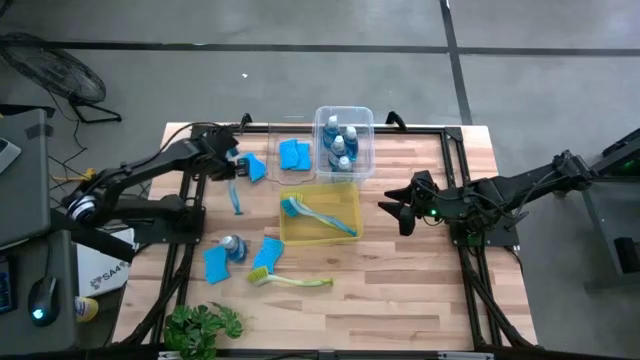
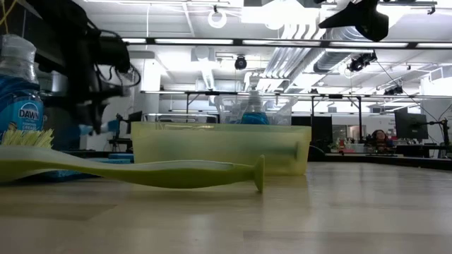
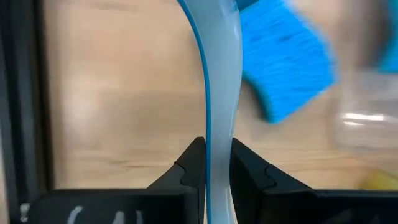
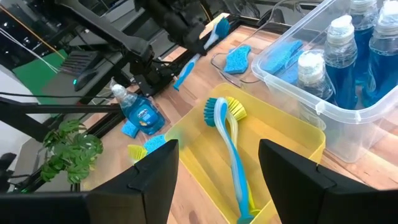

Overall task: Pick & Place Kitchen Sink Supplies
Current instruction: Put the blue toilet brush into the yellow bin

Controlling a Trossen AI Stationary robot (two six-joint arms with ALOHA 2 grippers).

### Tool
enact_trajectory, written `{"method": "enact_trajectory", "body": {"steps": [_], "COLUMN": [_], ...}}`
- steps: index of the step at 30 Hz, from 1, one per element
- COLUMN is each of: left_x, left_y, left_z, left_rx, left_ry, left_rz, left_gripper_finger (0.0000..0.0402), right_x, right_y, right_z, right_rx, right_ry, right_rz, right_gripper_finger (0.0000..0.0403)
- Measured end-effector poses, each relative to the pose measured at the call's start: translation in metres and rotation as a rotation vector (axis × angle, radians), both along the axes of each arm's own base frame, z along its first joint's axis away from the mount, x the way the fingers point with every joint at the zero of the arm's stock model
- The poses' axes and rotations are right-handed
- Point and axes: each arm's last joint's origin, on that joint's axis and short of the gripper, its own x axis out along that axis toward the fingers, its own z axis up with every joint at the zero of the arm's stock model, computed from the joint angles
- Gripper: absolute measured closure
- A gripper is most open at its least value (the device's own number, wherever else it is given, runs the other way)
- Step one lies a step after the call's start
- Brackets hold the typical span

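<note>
My left gripper (image 1: 232, 160) is shut on a blue-and-white dish brush (image 1: 238, 195) at the table's far left, beside a loose blue sponge (image 1: 255, 168). My right gripper (image 1: 395, 208) hovers open right of the yellow bin (image 1: 350, 195), touching nothing. In that bin lie a blue-and-white brush and a yellow-green brush (image 4: 231, 155). A bottle of blue liquid (image 1: 232, 245), two blue sponges (image 1: 215, 265) and a yellow-green brush (image 1: 290, 280) lie on the near left of the table. My left gripper pinches the brush's handle (image 3: 217, 155) between its two fingers (image 3: 193, 165), toward its head end. The fingers come steeply from above and lie across the handle. The brush is off the table, its free handle end (image 1: 238, 210) pointing toward the near edge.
A clear bin (image 1: 368, 150) at the far middle holds several bottles; a second clear bin (image 1: 290, 135) left of it holds blue sponges. A green plant (image 1: 205, 325) stands at the near left edge. Black frame rails run along both table sides.
</note>
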Motion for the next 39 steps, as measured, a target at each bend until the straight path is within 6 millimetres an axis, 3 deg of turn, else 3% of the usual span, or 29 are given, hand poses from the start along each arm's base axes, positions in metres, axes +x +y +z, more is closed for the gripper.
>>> {"method": "enact_trajectory", "body": {"steps": [13, 21, 29, 39], "left_x": [0.011, 0.013, 0.008, -0.005], "left_y": [0.009, 0.012, 0.004, -0.013], "left_z": [0.077, 0.141, 0.207, 0.265], "left_rx": [0.199, 0.372, 0.570, 0.750], "left_ry": [-0.141, -0.239, -0.352, -0.487], "left_rz": [-0.171, -0.238, -0.347, -0.476], "left_gripper_finger": [0.0362, 0.0362, 0.0359, 0.0363], "right_x": [0.000, 0.000, 0.000, 0.000], "right_y": [0.000, -0.001, -0.001, -0.001], "right_z": [0.000, 0.000, 0.000, 0.000], "right_rx": [0.011, 0.012, 0.009, -0.003], "right_ry": [-0.008, -0.009, -0.009, -0.012], "right_rz": [-0.021, -0.026, -0.028, -0.049], "right_gripper_finger": [0.0187, 0.0187, 0.0187, 0.0187]}}
